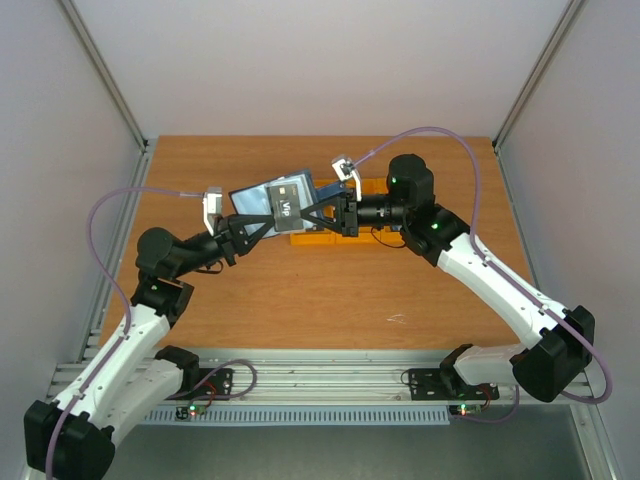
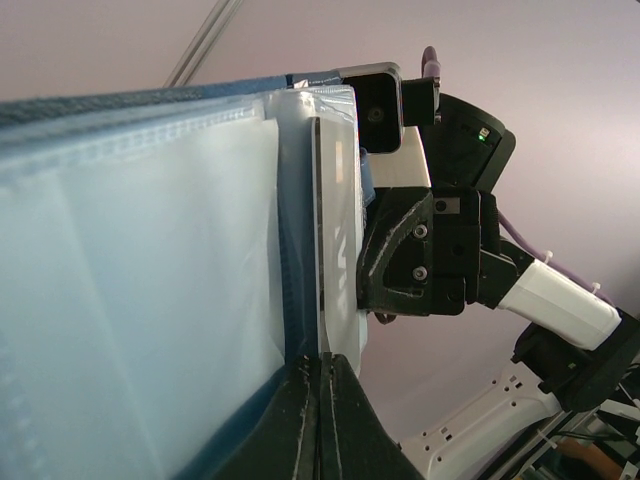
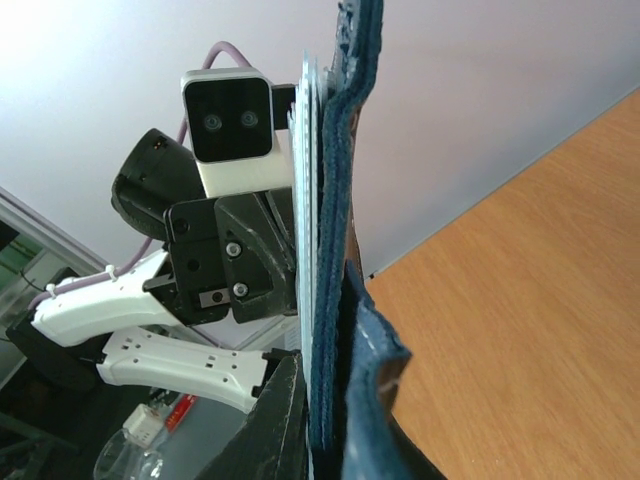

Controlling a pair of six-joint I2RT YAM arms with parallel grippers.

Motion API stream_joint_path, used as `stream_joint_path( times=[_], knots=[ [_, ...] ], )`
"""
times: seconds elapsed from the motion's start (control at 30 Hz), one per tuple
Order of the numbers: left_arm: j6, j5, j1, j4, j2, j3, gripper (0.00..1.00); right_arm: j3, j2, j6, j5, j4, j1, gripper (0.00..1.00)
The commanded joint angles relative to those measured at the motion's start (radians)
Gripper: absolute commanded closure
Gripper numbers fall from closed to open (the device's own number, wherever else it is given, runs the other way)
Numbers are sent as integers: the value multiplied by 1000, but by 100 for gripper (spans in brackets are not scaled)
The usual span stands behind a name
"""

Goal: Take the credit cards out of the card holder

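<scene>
The left pincer [image 2: 320, 385] and right pincer [image 3: 325, 385] each clamp the open card holder [image 1: 258, 197], held above the counter [image 1: 300, 300]. A black card [image 1: 289, 207] shows inside.

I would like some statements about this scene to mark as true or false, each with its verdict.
1. The left gripper and the right gripper both clamp the holder. True.
2. The holder lies flat on the table. False: it is held up between the two grippers.
3. A black card shows in the holder. True.
4. The orange bin stands by the arm bases. False: it is far back, under the right gripper.
</scene>
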Motion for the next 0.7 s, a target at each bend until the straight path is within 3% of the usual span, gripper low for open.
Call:
stream_joint_path(
  times=[0.0,0.27,0.67],
  knots=[
    [-2,-30,12,2,-13,13,100,5,-48,-37,-20,-14,-35,99],
    [-6,-32,14,-3,-10,14,100,2,-88,-56,-17,-57,-56,99],
    [-7,-18,-2,49,19,19,100,17,-12,45,-75,56,-40,99]
  ],
)
